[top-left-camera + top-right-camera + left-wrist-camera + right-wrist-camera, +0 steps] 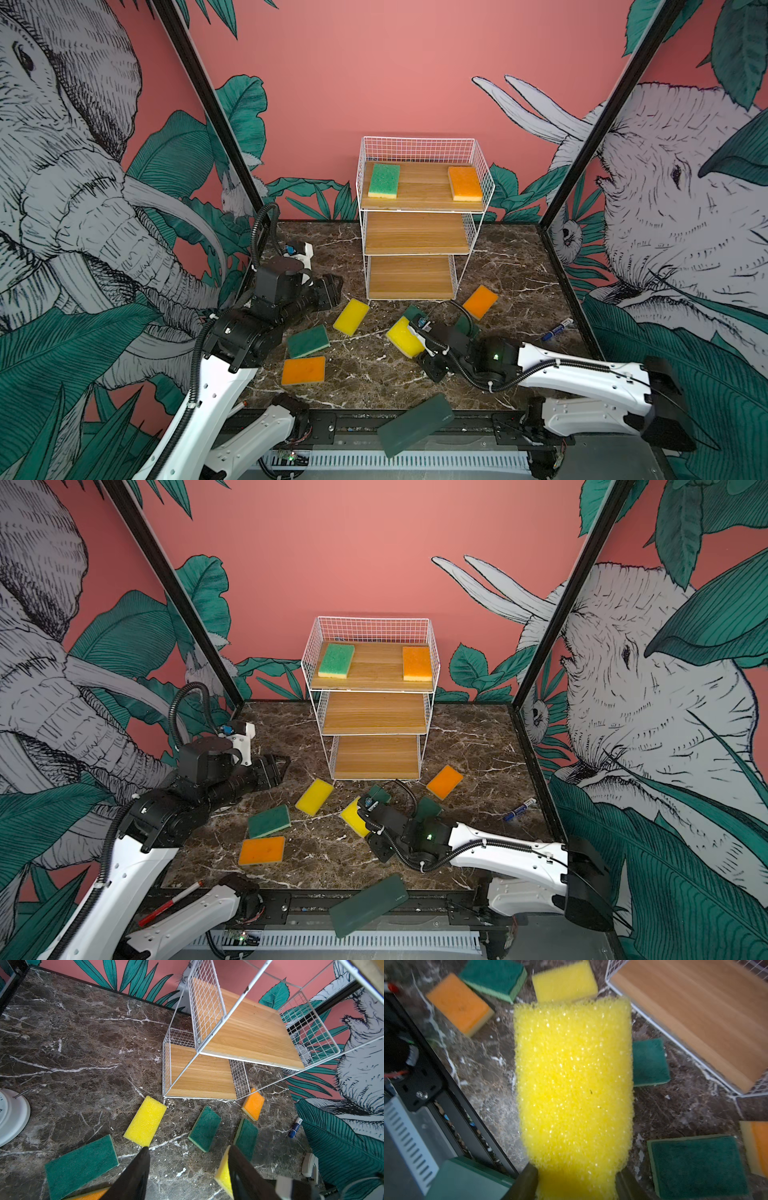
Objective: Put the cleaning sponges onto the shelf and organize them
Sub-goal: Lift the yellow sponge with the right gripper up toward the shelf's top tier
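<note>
Yellow foam is squashing where the right pincer (575,1169) is gripping one short end of the sponge (573,1076) (light, soft, probably flopping unless taken nearer mid-body), hanging just off the table (365,365) before the shelf (415,232); left pincer (188,1148) is hovering open, empty.

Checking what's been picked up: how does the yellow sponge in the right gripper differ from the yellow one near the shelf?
The gripped yellow sponge is clamped in the right gripper and tilted; the loose yellow sponge lies flat on the table, untouched. The gripped one is pinched narrower at the jaws; the loose one has straight edges. Both are yellow and off the shelf.
</note>
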You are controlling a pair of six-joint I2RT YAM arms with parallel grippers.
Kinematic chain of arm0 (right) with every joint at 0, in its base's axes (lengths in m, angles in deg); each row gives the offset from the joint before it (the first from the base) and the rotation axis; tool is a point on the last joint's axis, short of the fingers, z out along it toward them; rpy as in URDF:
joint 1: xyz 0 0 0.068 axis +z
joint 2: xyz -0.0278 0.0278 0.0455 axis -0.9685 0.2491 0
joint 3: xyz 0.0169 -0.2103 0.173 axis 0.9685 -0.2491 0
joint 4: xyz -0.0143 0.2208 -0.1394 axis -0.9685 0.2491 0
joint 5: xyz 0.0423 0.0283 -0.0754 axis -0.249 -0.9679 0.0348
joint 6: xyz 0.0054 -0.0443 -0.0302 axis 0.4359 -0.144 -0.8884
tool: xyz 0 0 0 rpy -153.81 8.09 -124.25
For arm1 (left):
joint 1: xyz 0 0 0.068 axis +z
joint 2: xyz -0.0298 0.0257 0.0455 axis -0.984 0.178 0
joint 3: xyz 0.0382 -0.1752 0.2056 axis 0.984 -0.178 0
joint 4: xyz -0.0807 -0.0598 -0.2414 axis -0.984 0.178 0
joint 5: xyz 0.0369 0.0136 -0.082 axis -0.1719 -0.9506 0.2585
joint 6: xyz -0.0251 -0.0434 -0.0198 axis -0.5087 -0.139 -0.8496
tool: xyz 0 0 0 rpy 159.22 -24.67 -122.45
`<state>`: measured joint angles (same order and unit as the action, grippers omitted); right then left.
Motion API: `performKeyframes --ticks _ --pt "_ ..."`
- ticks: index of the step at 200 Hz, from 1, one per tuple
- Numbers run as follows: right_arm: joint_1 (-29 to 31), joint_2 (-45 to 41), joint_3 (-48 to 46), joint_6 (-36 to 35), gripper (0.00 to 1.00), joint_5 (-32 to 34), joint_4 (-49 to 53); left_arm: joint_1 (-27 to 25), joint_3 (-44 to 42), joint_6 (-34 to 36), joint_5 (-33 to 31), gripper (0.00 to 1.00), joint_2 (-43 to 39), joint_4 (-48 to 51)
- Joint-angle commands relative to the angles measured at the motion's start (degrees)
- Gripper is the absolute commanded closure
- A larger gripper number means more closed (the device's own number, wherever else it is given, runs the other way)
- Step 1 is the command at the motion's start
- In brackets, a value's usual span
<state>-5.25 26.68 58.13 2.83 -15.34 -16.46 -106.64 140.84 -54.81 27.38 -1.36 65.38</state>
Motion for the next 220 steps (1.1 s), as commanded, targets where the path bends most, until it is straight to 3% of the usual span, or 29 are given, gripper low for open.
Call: performKeyframes --ticks 1,45,84,137,168,220 --pt "1.6 -2.7 5.3 8.1 0.50 9.9 7.6 0.2 2.7 1.1 1.2 0.39 0.3 -1.3" --pt "1.7 -3.5 18.3 14.0 0.51 17.8 18.8 0.2 4.9 1.2 2.8 0.39 1.4 -4.0" --pt "1.7 1.8 34.8 9.8 0.49 21.8 29.3 0.2 4.7 0.2 4.5 0.39 1.7 -7.1" --pt "-2.1 7.0 50.8 -2.7 0.47 20.9 27.4 0.2 5.8 -1.8 6.4 0.41 2.2 -11.3" --pt "-4.5 9.2 53.6 -11.3 0.45 21.9 19.9 0.1 7.6 -4.4 5.8 0.43 2.9 -12.4" --pt "-10.8 15.4 62.3 -14.0 0.46 20.6 17.8 0.1 9.2 -4.8 5.9 0.44 5.1 -13.8"
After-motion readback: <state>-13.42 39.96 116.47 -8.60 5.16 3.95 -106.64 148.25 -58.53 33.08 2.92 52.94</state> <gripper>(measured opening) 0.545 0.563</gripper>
